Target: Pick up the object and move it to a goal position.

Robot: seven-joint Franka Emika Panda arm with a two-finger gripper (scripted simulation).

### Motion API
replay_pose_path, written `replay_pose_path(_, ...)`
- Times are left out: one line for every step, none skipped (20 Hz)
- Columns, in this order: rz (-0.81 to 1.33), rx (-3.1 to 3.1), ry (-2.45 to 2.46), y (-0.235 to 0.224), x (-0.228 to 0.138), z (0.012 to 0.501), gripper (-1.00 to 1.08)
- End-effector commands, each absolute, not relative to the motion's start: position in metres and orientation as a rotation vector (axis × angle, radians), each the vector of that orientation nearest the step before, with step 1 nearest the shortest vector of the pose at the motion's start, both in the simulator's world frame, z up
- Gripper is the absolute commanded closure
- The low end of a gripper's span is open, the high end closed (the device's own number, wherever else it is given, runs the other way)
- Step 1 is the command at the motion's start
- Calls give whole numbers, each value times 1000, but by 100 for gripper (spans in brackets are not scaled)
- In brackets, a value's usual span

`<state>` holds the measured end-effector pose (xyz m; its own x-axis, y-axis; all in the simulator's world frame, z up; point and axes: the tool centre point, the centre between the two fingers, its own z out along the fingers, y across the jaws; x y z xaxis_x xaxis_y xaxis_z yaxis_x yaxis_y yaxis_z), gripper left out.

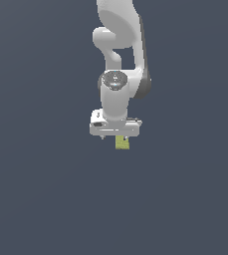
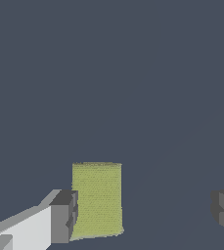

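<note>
Gripper (image 2: 143,215) jaws spread wide, holding nothing. Yellow-green block (image 2: 97,200) stands between the fingers, touching or just beside one dark pad (image 2: 64,216), well apart from the other. Exterior view: block (image 1: 122,142) pokes out just below the white hand (image 1: 115,133). Looks rigid, light, flat-sided, faintly speckled, probably not slippery. Pinch the two opposite flat faces, mid-height, centred.
</note>
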<state>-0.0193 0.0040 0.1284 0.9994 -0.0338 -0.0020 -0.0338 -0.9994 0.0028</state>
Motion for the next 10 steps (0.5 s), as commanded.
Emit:
replay_pose_path(-3,3139,-43,14,-31,113,-92)
replay_pose_path(-3,3139,-39,18,-36,107,-92)
replay_pose_path(-2,3139,-35,22,-41,101,-92)
replay_pose_path(-2,3139,-32,25,-46,95,-92)
replay_pose_path(-2,3139,-28,29,-51,90,-92)
replay_pose_path(-1,3140,-25,31,-55,85,-92)
replay_pose_path(-1,3140,-22,34,-60,81,-92)
replay_pose_path(-1,3140,-19,37,-64,77,-92)
replay_pose_path(-1,3140,-17,39,-67,74,-92)
replay_pose_path(-1,3141,-15,41,-70,71,-92)
